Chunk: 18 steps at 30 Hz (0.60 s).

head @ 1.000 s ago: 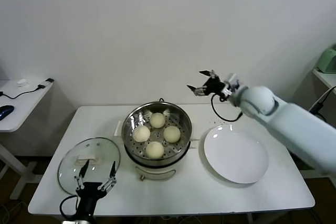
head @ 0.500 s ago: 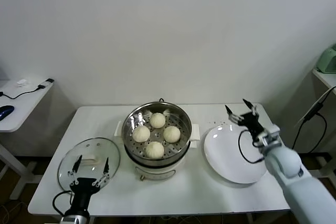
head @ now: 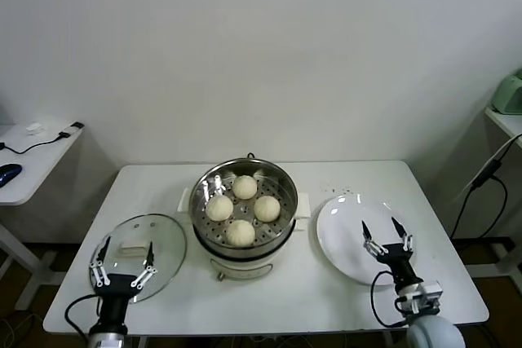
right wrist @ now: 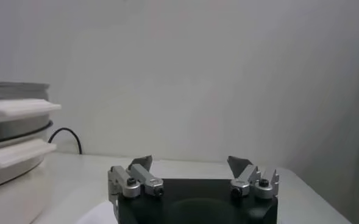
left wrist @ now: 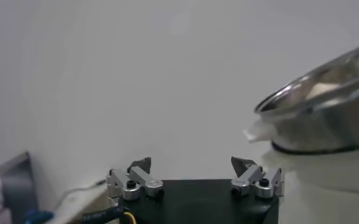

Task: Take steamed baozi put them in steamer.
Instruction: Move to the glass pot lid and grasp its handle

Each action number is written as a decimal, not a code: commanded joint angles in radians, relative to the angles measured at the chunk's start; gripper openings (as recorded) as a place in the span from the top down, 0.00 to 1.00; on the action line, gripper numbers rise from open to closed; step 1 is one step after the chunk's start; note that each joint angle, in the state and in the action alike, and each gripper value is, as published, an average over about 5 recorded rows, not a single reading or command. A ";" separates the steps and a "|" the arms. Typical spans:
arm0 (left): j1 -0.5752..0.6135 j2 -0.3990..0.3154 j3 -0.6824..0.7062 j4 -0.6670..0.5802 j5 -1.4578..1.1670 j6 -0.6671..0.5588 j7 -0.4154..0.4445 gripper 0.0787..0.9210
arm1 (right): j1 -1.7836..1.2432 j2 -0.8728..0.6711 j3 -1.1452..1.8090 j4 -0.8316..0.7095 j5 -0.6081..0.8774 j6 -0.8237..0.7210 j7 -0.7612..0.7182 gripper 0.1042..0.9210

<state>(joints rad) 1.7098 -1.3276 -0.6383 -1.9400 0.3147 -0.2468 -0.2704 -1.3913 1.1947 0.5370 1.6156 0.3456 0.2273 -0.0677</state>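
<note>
Head view: four steamed baozi point(head: 242, 208) sit in the steamer point(head: 281, 185), centre. Left gripper point(head: 123, 264) at 7 o'clock over glass lid point(head: 167, 238), right gripper point(head: 387, 238) at 4 o'clock over plate point(head: 342, 226); both spread wide, empty.
Wrist views: same. Risk: a careless sweep clips the lid.

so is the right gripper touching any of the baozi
Apart. The head view shows the right gripper open and empty over the white plate, while all four baozi sit in the steamer, well clear of it.
</note>
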 commanded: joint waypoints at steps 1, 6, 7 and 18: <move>-0.003 0.000 -0.002 0.043 0.111 -0.047 -0.060 0.12 | -0.077 0.102 0.048 0.035 -0.096 -0.015 0.042 0.12; -0.027 0.047 -0.043 0.112 0.412 -0.010 -0.159 0.12 | -0.066 0.106 0.033 0.047 -0.129 -0.041 0.055 0.12; -0.032 0.064 -0.044 0.131 0.476 0.024 -0.189 0.12 | -0.064 0.108 0.031 0.049 -0.134 -0.044 0.056 0.12; -0.115 0.169 -0.015 0.391 0.774 0.304 -0.234 0.12 | -0.053 0.112 0.034 0.038 -0.161 -0.048 0.067 0.12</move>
<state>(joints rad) 1.6048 -1.2063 -0.6360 -1.6393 0.9305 -0.0206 -0.4591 -1.4327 1.2880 0.5629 1.6487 0.2203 0.1902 -0.0138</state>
